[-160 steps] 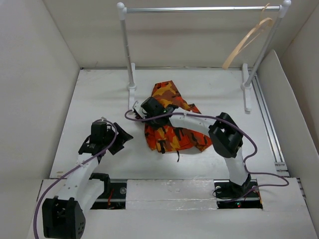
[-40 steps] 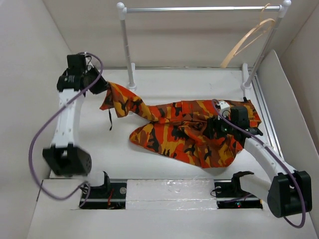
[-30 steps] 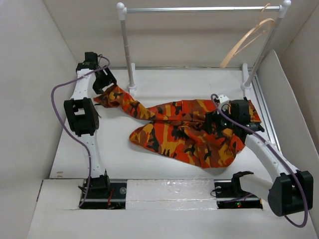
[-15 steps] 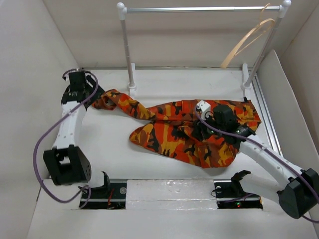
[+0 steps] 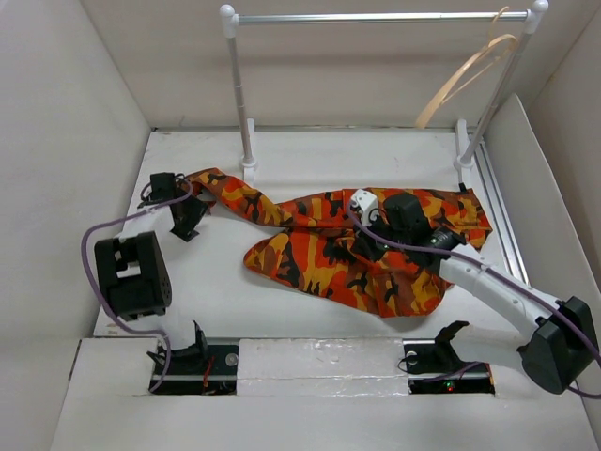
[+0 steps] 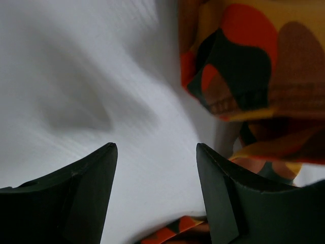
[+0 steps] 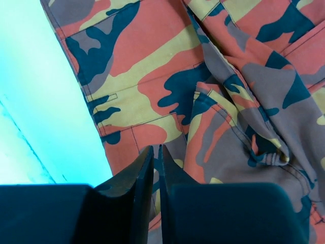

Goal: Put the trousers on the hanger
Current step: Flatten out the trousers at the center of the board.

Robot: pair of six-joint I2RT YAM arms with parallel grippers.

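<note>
Slippage is the main worry: the right hand (image 7: 156, 154) has its fingers shut above the middle of the trousers (image 5: 357, 258) and holds nothing, so a lift now would leave the cloth behind. The trousers lie spread over the surface (image 5: 216, 282), one leg stretched toward the back left corner, where the left hand (image 6: 156, 147) sits low with its fingers spread and nothing between them, the leg's edge just beside its right finger. With that end loose, the long leg may trail, snag a post of the rail (image 5: 376, 17) or bunch under the rest. The hanger (image 5: 467, 77) hangs tilted at the far right end of the rail, well apart from the cloth. It looks free to swing, so a nudge from an arm or heavy cloth could knock it off. Counted: one pair of trousers, one hanger, one rail, two hands.
</note>
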